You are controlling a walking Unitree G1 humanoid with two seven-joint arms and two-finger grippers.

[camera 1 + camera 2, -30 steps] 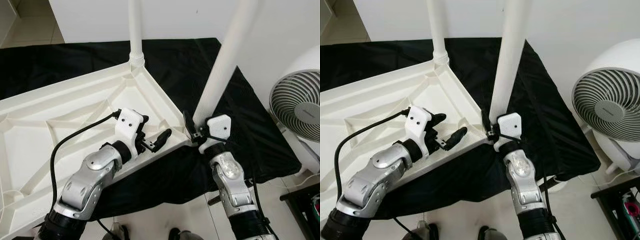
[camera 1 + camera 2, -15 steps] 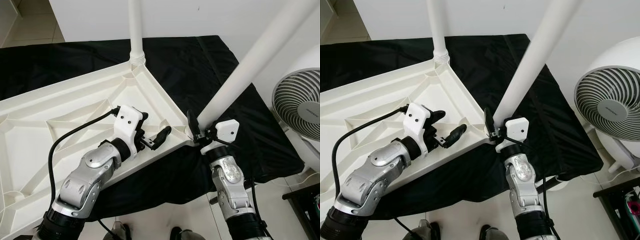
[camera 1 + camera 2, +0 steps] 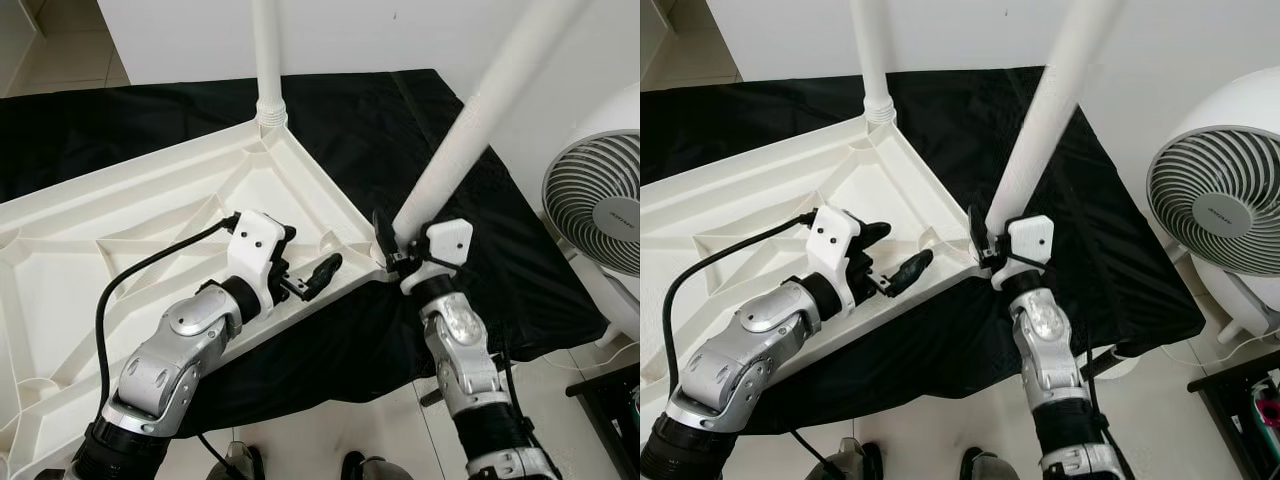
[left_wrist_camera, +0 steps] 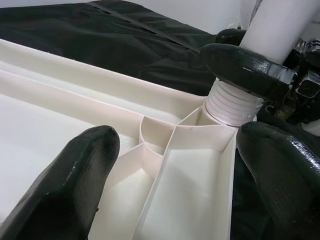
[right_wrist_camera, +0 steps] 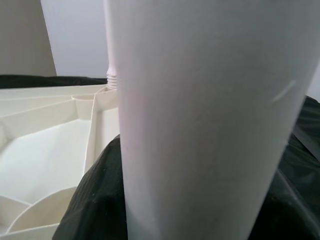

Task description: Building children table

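Observation:
A white plastic table top (image 3: 150,210) lies upside down on a black cloth (image 3: 400,120). One white leg (image 3: 267,50) stands upright in its far corner. My right gripper (image 3: 393,248) is shut on a second white leg (image 3: 470,120) just above its threaded end (image 4: 232,102), which sits at the near right corner socket. This leg leans to the right. My left gripper (image 3: 308,252) is open over the ribbed underside beside that corner, with its fingers (image 4: 75,185) apart and holding nothing. In the right wrist view the held leg (image 5: 200,120) is close up.
A white fan (image 3: 600,200) stands on the floor at the right, close to the leaning leg. A dark stand (image 3: 610,400) is at the lower right. A white wall runs behind the cloth. Tiled floor lies below the near edge.
The held leg leaned further right half a second ago and now stands a little steeper again, my right gripper turning with it. My left gripper has stayed by the corner.

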